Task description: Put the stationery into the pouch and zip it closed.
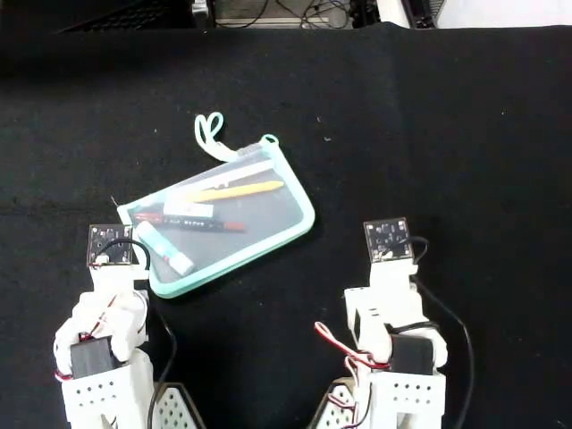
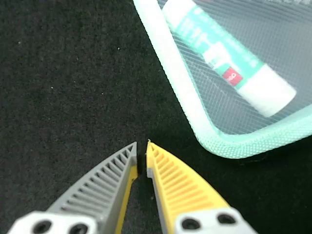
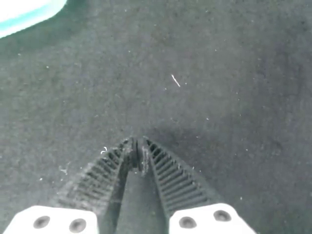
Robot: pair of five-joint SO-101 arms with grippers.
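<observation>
While left tool (image 2: 142, 146) and right tool (image 3: 138, 143) sit clenched empty at lower frame, pouch (image 1: 307, 217) lies centre-left, glue stick (image 1: 165, 248) and pencil (image 1: 237, 190) inside; can't tell if zipped. Risk: zipping one-armed would drag the loose pouch across the surface (image 1: 447, 134)

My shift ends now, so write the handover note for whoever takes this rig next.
Left gripper: shut, empty, beside a corner of the pouch.
Right gripper: shut, empty, over bare black cloth.
The glue stick, yellow pencil and red-black pen lie inside the pouch.
Done: stationery in.
Left: confirm the zip; whether it is fully closed cannot be told.
</observation>
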